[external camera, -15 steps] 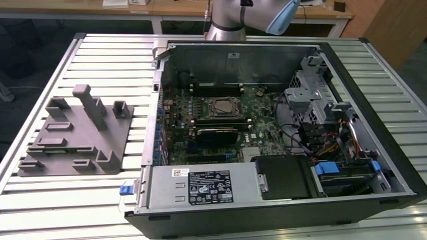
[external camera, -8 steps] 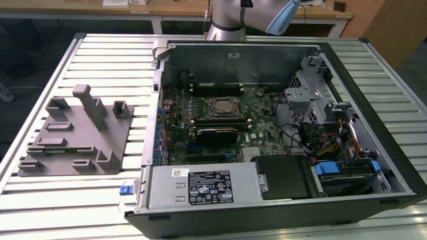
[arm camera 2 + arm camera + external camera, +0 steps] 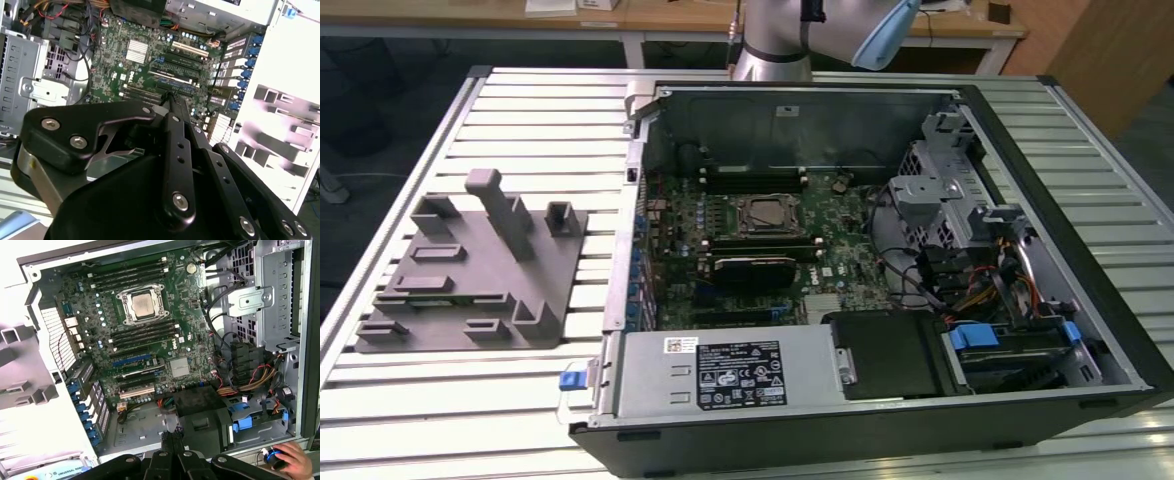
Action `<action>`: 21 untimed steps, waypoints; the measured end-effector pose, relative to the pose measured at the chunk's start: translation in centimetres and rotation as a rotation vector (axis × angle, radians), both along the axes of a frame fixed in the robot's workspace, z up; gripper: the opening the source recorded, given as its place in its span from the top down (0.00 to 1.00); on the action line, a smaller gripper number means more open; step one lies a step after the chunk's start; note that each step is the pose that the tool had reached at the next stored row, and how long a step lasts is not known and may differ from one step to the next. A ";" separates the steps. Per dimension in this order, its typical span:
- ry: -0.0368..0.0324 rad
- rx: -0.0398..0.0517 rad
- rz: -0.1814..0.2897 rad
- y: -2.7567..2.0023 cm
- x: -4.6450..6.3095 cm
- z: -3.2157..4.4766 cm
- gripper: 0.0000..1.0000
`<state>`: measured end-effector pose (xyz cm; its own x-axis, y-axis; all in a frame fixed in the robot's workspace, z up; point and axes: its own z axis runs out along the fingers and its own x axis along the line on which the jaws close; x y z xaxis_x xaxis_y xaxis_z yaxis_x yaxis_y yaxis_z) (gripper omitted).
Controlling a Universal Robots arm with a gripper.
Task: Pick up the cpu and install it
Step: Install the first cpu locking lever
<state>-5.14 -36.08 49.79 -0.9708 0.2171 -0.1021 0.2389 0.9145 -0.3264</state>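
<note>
The cpu (image 3: pixel 142 303) sits in the socket (image 3: pixel 141 302) on the motherboard (image 3: pixel 150 340). A hand (image 3: pixel 295 460) rests beside the case (image 3: pixel 306 390).

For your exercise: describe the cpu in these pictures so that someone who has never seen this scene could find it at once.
Start at the open computer case lying on the slatted table, and find the green motherboard inside. On it sits a square metal-framed socket, and the cpu lies within that frame. Its flat, pale silvery top sets it apart from the dark memory slots beside it.
</note>
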 end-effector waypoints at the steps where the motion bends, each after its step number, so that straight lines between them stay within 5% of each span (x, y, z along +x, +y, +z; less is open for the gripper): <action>1: 0.0000 0.0068 0.000 0.00 0.0 -0.01 0.89; 6: -0.0001 0.0582 0.000 -0.04 0.0 -0.11 0.89; 17: 0.0043 0.0982 0.021 -0.05 0.0 -1.22 0.89; 21: 0.0059 0.1381 0.035 -0.05 0.0 -1.37 0.89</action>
